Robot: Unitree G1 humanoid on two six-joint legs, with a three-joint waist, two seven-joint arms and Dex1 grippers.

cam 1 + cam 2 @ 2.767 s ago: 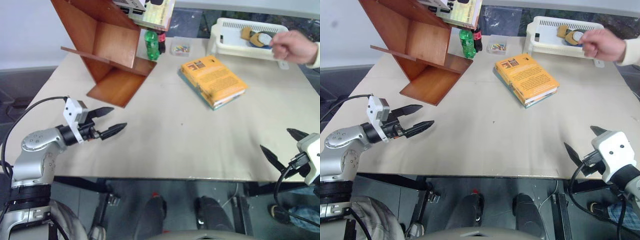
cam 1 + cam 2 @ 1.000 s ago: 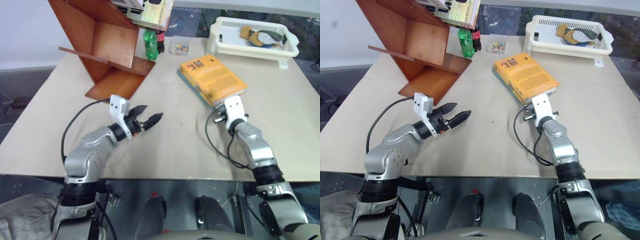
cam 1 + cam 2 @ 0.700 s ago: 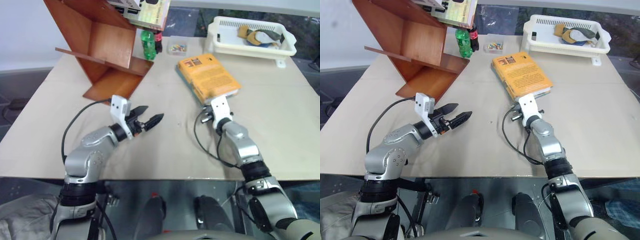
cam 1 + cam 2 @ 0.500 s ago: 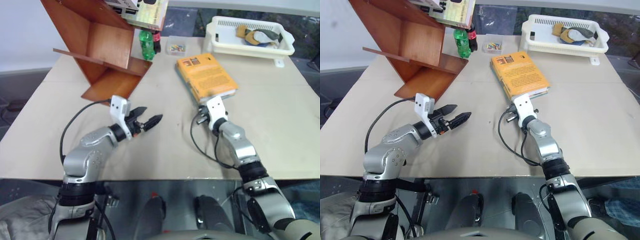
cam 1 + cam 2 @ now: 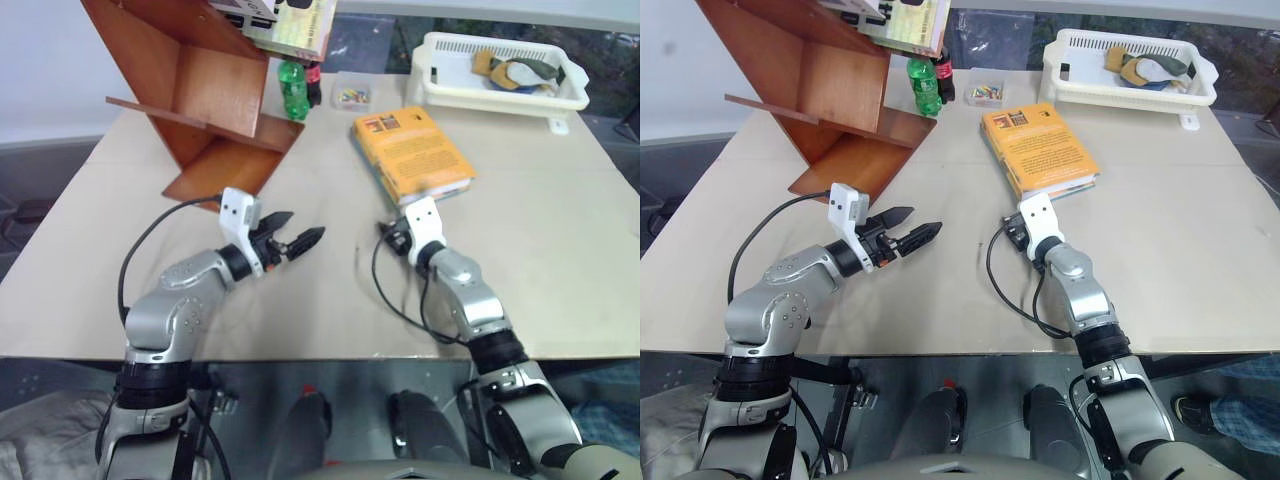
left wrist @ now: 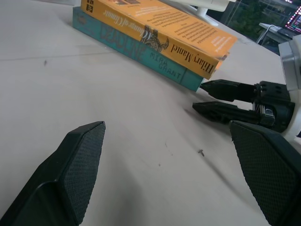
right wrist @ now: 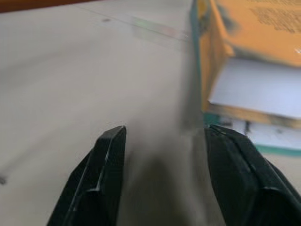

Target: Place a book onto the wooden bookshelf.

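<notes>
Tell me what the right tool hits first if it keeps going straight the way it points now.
Probably nothing soon: the right tool, jaws apart, points along bare table just beside the book corner. The wooden bookshelf lies further that way, though depth is unclear.

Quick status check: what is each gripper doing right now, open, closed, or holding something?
Left gripper: jaws open, holding nothing.
Right gripper: jaws open, holding nothing, just short of the book.

A teal book [image 6: 141, 52] lies flat on the table [image 5: 560, 260], a white basket [image 5: 500, 85] with some small things in it sits at the far right, and a green bottle [image 5: 292, 88], a dark bottle [image 5: 314, 80] and a little clear box [image 5: 351, 94] stand near the far edge.
</notes>
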